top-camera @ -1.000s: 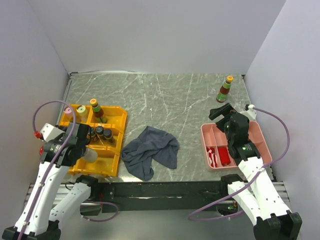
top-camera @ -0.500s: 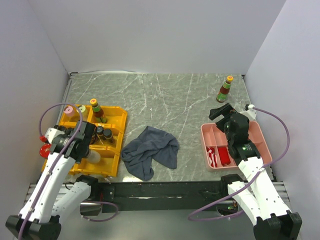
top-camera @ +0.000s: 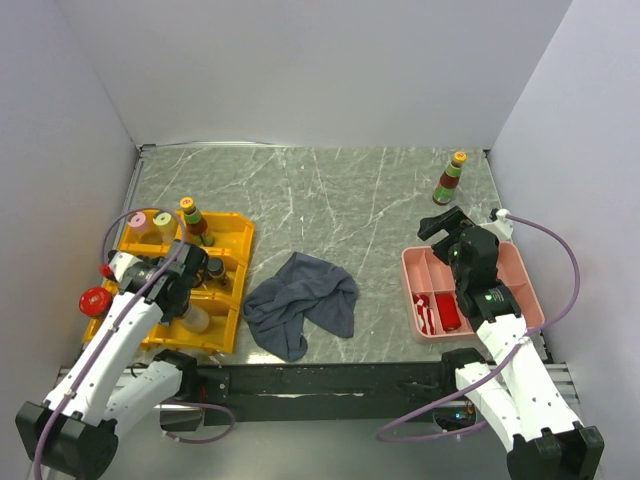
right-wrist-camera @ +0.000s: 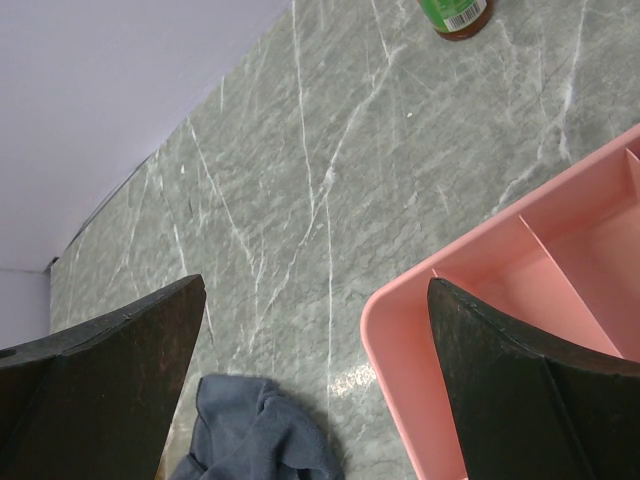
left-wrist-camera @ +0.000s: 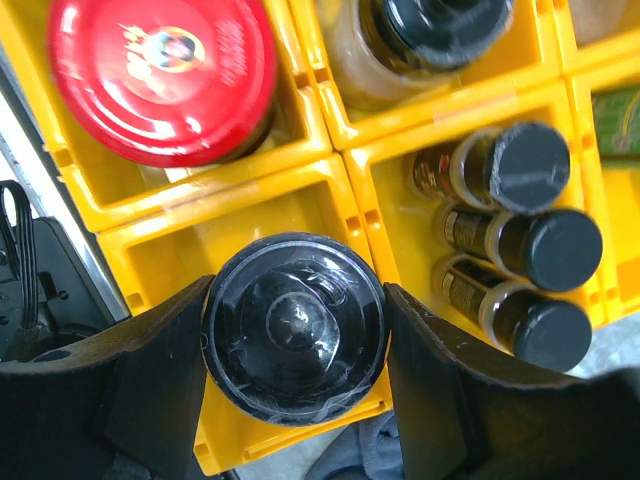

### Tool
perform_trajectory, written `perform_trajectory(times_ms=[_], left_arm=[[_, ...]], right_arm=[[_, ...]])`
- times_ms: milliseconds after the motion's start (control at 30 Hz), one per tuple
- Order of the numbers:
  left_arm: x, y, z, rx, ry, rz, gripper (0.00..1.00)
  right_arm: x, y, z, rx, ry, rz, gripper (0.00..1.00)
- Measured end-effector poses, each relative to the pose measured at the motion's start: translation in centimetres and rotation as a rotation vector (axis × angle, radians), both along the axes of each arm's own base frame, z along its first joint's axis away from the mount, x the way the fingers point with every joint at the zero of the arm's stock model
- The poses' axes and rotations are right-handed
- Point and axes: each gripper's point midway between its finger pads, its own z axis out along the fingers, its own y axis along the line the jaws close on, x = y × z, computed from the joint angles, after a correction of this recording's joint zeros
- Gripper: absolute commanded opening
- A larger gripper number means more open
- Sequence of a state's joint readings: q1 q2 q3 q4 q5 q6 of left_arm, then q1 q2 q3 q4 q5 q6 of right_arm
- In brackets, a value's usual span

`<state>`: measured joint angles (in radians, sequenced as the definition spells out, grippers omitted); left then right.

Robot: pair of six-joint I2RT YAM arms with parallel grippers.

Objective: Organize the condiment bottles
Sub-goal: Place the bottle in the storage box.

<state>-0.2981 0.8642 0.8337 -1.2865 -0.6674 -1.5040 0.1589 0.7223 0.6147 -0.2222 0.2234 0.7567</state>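
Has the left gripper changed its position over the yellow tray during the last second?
Yes. The left gripper, shut on a black-capped jar, has shifted rightward across the yellow tray, toward the dark grey cloth.

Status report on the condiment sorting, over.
Left gripper shut on black-capped jar, over a yellow tray compartment. Right gripper open, empty, near pink tray corner. One orange-capped bottle loose at far right. Nothing blocking.

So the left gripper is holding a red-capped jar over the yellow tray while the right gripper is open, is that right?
Not quite: the jar in the left gripper has a black cap, not red, as the left wrist view shows. It is over the yellow tray, and the right gripper is open.
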Motion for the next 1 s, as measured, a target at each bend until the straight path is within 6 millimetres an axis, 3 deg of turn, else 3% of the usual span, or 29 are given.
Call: perform_trajectory(times_ms=[33, 100, 433, 567, 667, 833, 1000], left_arm=[[0.1, -0.2, -0.1, 0.002, 0.006, -0.011, 0.58], [0.2, -0.6, -0.2, 0.004, 0.014, -0.033, 0.66], [1.6, -2.5, -0.1, -0.032, -0.05, -0.062, 0.94], [1.7, -3.0, 0.2, -0.034, -0.057, -0.083, 0.98], [2.0, -3.0, 1.7, -0.024, -0.086, -0.087, 0.99], [3.5, -2.4, 6.1, 0.024, -0.198, -0.091, 0.99], [6.5, -3.3, 10.4, 0.069, -0.341, -0.229, 0.99]], right_arm=[[0.0, 0.0, 0.0, 0.0, 0.0, 0.0, 1.0], [0.0, 0.0, 0.0, -0.001, 0.0, 0.001, 1.0], [0.0, 0.0, 0.0, -0.006, -0.001, 0.003, 1.0], [0.0, 0.1, 0.0, -0.006, 0.0, 0.007, 1.0], [-0.1, 0.1, 0.0, -0.01, 0.0, 0.013, 1.0], [-0.1, 0.5, 0.0, -0.01, 0.001, 0.036, 1.0], [-0.1, 1.0, -0.1, -0.015, 0.003, 0.071, 1.0]])
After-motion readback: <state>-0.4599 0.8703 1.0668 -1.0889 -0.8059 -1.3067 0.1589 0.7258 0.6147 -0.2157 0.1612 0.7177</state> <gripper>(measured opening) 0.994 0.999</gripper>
